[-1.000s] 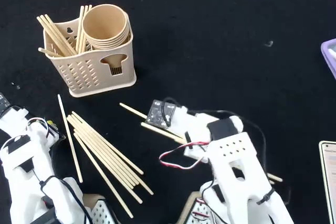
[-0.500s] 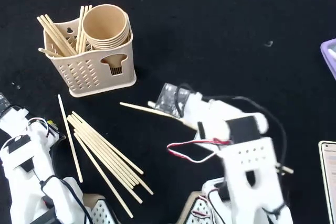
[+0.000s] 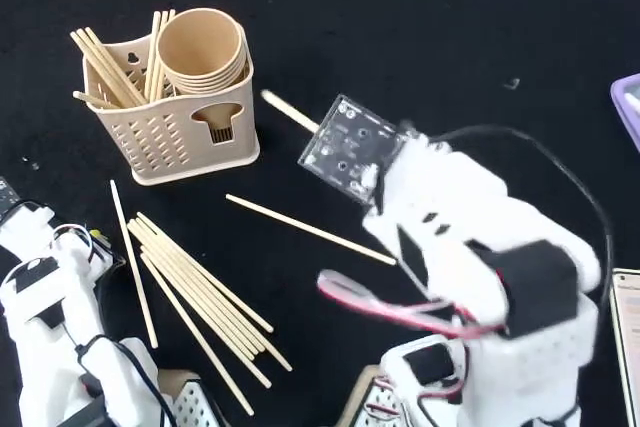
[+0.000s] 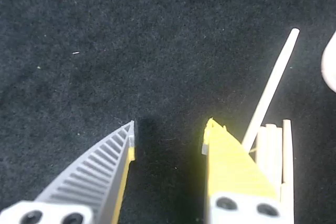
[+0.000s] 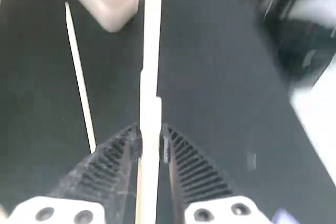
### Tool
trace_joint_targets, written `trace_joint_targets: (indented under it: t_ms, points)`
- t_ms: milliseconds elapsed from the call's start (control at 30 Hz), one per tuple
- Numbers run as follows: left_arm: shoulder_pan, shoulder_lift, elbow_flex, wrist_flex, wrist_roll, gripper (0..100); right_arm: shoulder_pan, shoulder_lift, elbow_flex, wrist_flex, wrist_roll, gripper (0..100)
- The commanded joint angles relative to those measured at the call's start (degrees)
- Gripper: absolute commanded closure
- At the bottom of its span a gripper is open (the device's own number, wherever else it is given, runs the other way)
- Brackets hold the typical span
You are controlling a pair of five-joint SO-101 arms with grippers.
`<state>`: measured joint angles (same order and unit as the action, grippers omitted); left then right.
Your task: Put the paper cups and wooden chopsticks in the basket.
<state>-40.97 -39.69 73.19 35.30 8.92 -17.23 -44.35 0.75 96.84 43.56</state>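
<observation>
The beige slotted basket (image 3: 180,132) stands at the back left with stacked paper cups (image 3: 200,47) and several wooden chopsticks (image 3: 105,69) in it. My right arm (image 3: 450,217) is raised over the middle of the table, its gripper (image 5: 151,136) shut on more than one chopstick (image 5: 152,51), their tips pointing at the basket's corner (image 5: 107,1). A single chopstick (image 3: 310,230) lies below it. Several more chopsticks (image 3: 200,297) lie in a fan at the front left. My left gripper (image 4: 168,132) is open just above the cloth beside a chopstick (image 4: 270,87).
The left arm (image 3: 45,297) sits low at the front left corner. A purple object (image 3: 627,102) and a white sheet (image 3: 625,317) lie at the right edge. Black cloth covers the table.
The right arm rose from the table and swung toward the basket with more than one chopstick in its gripper, leaving another chopstick on the cloth. The left arm has not moved.
</observation>
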Motion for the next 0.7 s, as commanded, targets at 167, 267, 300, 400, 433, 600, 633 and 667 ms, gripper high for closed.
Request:
trace_joint_targets:
  t_ms: [167,267,300,400,433,600,633,667]
  points:
    - [0.22,-0.70,-2.07,-0.79,0.00,78,-20.04,9.54,-24.40,-12.57,-25.05,98.8]
    - [0.22,-0.70,-2.07,-0.79,0.00,78,-21.98,12.88,-24.31,-21.89,-30.68,98.8]
    - [0.22,-0.70,-2.07,-0.79,0.00,78,-22.42,14.11,-24.31,-24.88,-32.26,98.8]
    - [0.22,-0.62,-2.07,-0.79,0.00,78,-23.82,16.92,-24.66,-33.23,-34.37,98.8]
    - [0.22,-0.62,-2.07,-0.79,0.00,78,-24.35,17.71,-24.75,-35.16,-34.37,98.8]
    - [0.22,-0.62,-2.07,-0.79,0.09,78,-24.62,20.44,-24.84,-40.09,-34.46,98.8]
    - [0.22,-0.62,-2.07,-0.79,0.09,78,-24.62,20.79,-24.84,-41.49,-34.46,98.8]
    - [0.22,-0.62,-2.07,-0.79,0.09,78,-24.62,21.23,-24.75,-43.34,-34.46,98.8]
